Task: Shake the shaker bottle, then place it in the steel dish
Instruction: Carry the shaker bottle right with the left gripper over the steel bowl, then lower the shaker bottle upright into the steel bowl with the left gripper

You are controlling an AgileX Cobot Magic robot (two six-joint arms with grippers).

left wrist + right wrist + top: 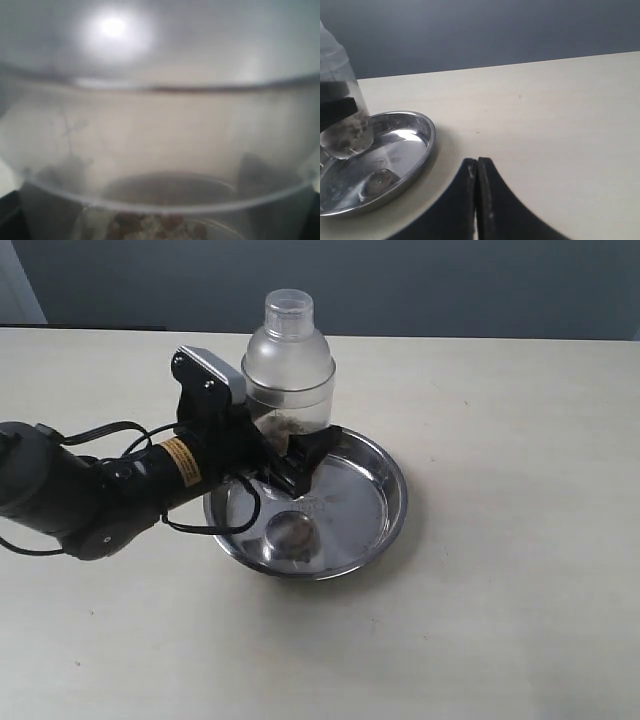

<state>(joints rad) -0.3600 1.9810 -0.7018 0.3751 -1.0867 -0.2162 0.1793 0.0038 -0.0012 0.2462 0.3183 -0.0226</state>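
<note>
Exterior: high vantage, tilted down across the table point(500, 620) toward a dark wall point(450, 285). Mid-range, with the steel dish point(398, 480) near centre.

Left wrist: lens right up against the shaker bottle point(160, 140). Its frosted wall fills the frame, out of focus.

Right wrist: moderate height above the tabletop, facing nearly level across it to the same wall. The right gripper point(477, 200) sits in the foreground.

Overlap: exterior and right wrist both take in dish, bottle, table and wall. The bottle appears in all three.
</note>
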